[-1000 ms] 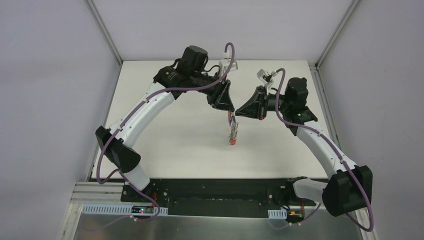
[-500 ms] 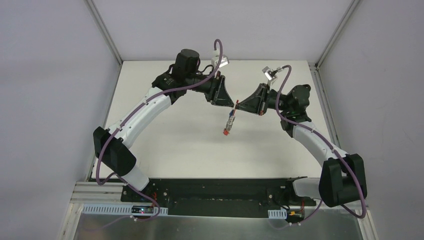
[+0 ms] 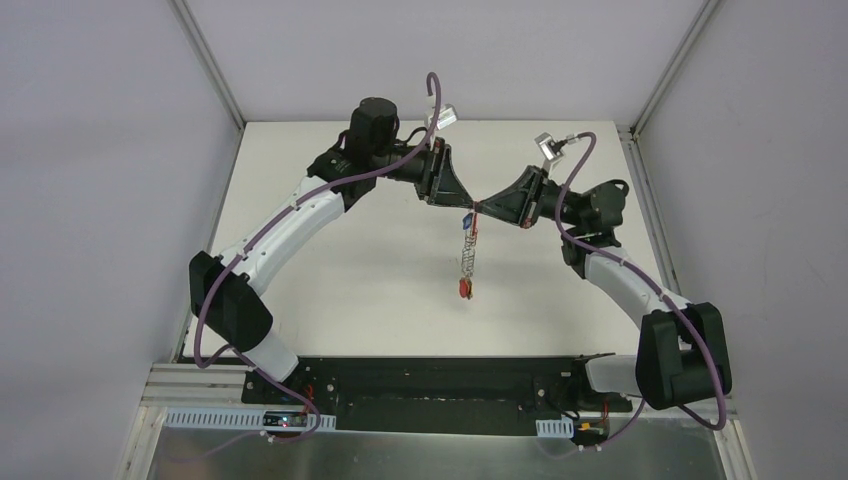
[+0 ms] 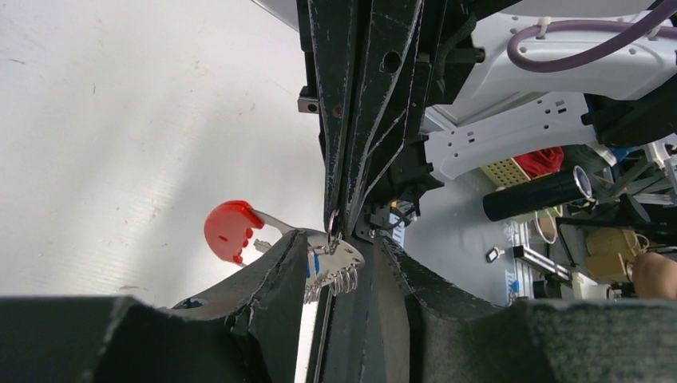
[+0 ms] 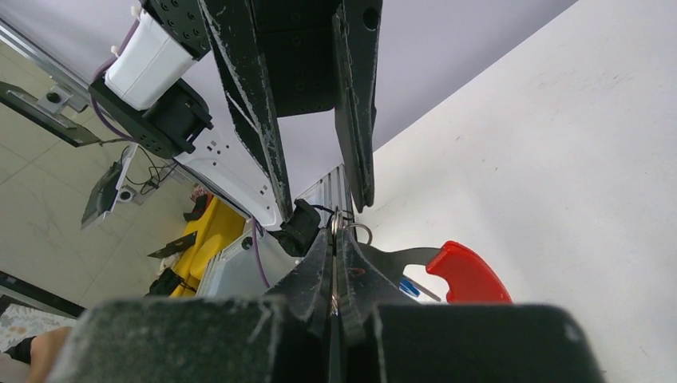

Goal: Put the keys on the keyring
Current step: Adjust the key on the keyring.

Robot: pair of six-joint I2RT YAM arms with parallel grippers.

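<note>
The left arm (image 3: 300, 215) rose from its base at the lower left of the overhead view, arched up across the white table (image 3: 330, 290) and bent at the wrist, so that the left gripper (image 3: 460, 200) pointed down and to the right, just above the middle of the frame. The right arm (image 3: 625, 280) mirrored it from the lower right, elbow high and forearm turned inward, and the right gripper (image 3: 482, 208) pointed left. The two sets of fingertips met tip to tip in the air. The keyring (image 3: 467, 255) hung straight down from that meeting point, clear of the table, with its red half (image 3: 465, 289) lowest, near the centre of the frame. In the left wrist view the right gripper's fingers came down from the top, pressed flat together and pinching a small metal ring (image 4: 333, 221) at the top of the grey half (image 4: 339, 259) – that pinch carried the loop. The left gripper's jaws stood apart, one finger on each side of the grey half and its row of clips. Whether either pad touched it could not be told. In the right wrist view a clear gap showed between those two fingers, and a blue-tagged key (image 5: 409, 287) sat on the loop – low in the frame, just left of the red half.
</note>
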